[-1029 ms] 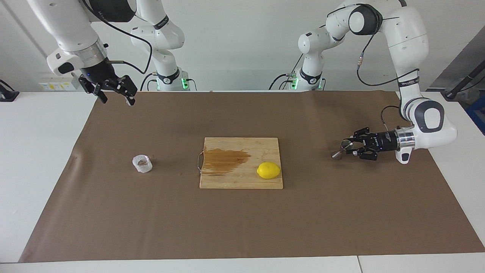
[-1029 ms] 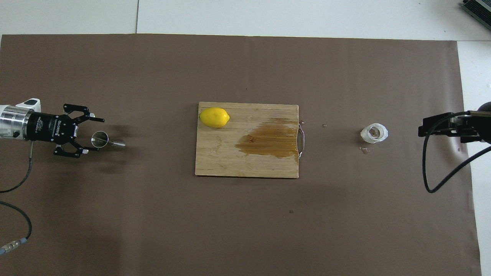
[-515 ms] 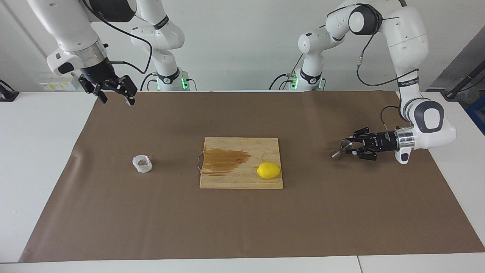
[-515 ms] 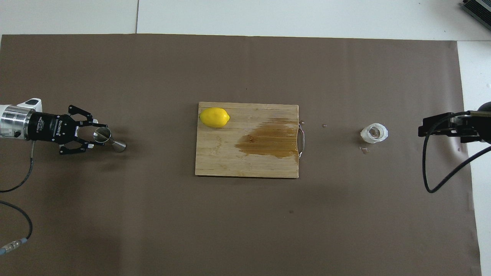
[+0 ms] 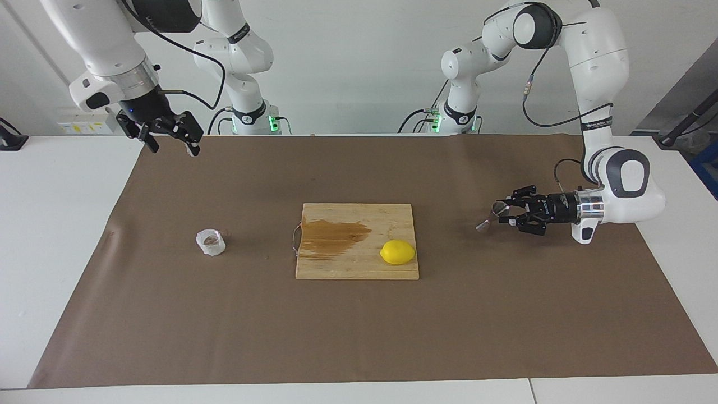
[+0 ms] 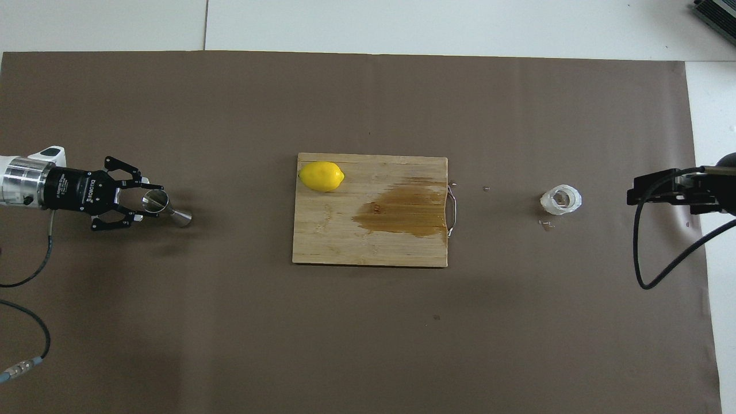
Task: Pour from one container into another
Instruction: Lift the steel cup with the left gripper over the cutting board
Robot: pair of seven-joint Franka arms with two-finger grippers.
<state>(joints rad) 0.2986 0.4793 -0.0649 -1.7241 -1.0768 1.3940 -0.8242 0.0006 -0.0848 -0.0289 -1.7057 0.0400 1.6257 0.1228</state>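
Note:
The small translucent white cup [image 5: 211, 242] [image 6: 560, 199] with brownish contents stands upright on the brown mat, toward the right arm's end. My left gripper [image 5: 501, 212] [image 6: 150, 201] is shut on the upper cone of the steel jigger [image 5: 487, 219] [image 6: 167, 207]. It holds the jigger tilted, low over the mat at the left arm's end, lower cone pointing toward the board. My right gripper [image 5: 171, 145] [image 6: 632, 194] hangs open and empty, high over the mat's edge at the right arm's end, apart from the cup.
A wooden cutting board [image 5: 392, 269] [image 6: 322, 241] with a wet brown stain and a metal handle lies mid-mat. A lemon [image 5: 397, 252] [image 6: 321, 176] sits on it. Small crumbs [image 6: 545, 224] lie by the cup. A black cable [image 6: 644, 247] loops down from the right arm.
My left gripper has carried the jigger a short way toward the cutting board. The right arm, cup and lemon have not moved.

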